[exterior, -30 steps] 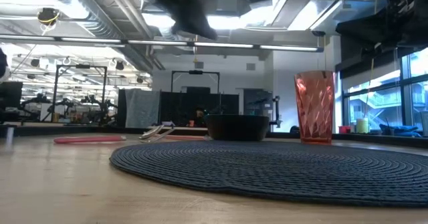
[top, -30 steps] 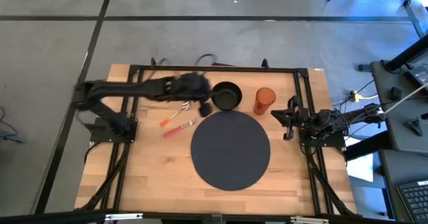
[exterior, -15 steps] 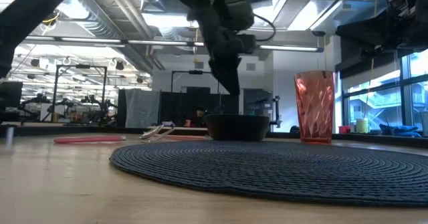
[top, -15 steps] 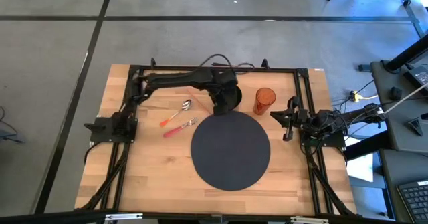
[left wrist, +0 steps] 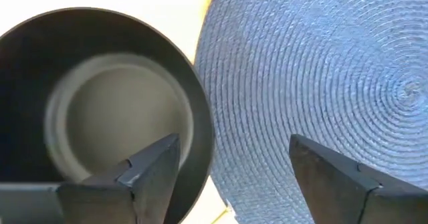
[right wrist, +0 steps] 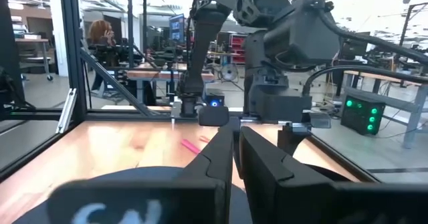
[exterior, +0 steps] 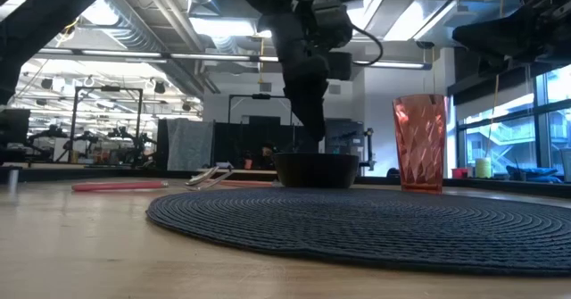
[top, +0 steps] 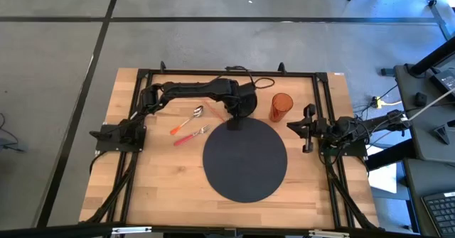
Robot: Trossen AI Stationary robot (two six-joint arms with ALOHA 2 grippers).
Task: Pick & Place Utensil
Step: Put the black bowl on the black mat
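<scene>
On the left half of the wooden table (top: 156, 188) lie the 3 utensils: a spoon (top: 186, 121) with a red-orange handle and its bowl toward the far edge, just beside it, nearer the mat, a fork (top: 190, 136) with a like handle, and a thin pinkish-orange one close to the bowl. The spoon and fork lie on the bare wood, long axes roughly parallel, running diagonally from the near-left up toward the far-right; neither touches the mat.

The left arm reaches from its base across the far side of the table, and the left gripper (top: 233, 117) hangs over the spot where the dark bowl (top: 245, 100) meets the far rim of the round woven mat (top: 245, 160). Its wrist camera looks straight down: the fingers stand well apart, with the bowl's rim and the mat's edge showing between them, and nothing held. So the utensils lie to the gripper's left, back toward the arm's own base — the thin one is the closest. By my judgement, a pick would need the gripper to come back left and turn to close across a handle.

Right of the bowl stands an orange tumbler (top: 280, 106). At the table's right edge the right gripper (top: 306, 128) waits, fingers pressed nearly together and empty — well apart from the utensils, so the left arm is plainly the nearer.
</scene>
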